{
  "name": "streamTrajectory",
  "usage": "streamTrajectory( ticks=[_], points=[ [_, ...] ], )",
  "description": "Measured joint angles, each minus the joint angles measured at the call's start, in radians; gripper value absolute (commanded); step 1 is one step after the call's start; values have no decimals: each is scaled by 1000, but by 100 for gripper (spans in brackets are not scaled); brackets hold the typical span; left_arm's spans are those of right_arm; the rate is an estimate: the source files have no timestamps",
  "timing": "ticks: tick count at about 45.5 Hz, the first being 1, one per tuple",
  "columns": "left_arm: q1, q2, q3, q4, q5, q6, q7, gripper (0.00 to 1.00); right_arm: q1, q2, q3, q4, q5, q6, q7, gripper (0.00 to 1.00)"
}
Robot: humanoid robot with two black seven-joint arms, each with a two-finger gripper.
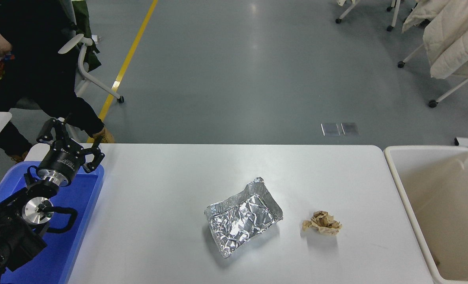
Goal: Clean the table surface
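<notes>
Left black gripper [70, 136] hangs over the far end of the blue plastic tray [82, 205], fingers spread wide, nothing in them. Off to its right spreads the plain white desk surface [159, 221]. Well right of the gripper and nearer the camera lies a crumpled silver foil pouch [242, 215], then a brown paper wad [322, 222] just beyond it. Farthest right sits the beige bin [405, 197]. The right gripper is out of view

table surface [171, 205]: smooth white | foil pouch [242, 216]: crinkled shiny metal | paper ball [322, 222]: crumpled brown
</notes>
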Motion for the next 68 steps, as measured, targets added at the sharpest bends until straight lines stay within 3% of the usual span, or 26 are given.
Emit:
streamTrajectory(
  ticks=[13, 26, 27, 30, 31, 32, 68],
  points=[
    [0, 0, 0, 0, 0, 0, 0, 100, -120, 138, 50, -98, 57, -216, -10, 0],
    [0, 0, 0, 0, 0, 0, 0, 100, -155, 209, 107, -121, 70, -320, -50, 0],
    [0, 0, 0, 0, 0, 0, 0, 100, -156, 213, 110, -122, 71, -324, -54, 5],
    [0, 0, 0, 0, 0, 0, 0, 100, -159, 226, 121, -123, 73, -337, -63, 55],
    [0, 0, 0, 0, 0, 0, 0, 100, -160, 229, 123, -123, 73, -340, -65, 73],
    [0, 0, 0, 0, 0, 0, 0, 100, -161, 233, 127, -124, 73, -345, -68, 100],
    [0, 0, 0, 0, 0, 0, 0, 100, -152, 243, 160, -139, 79, -377, -87, 100]
  ],
)
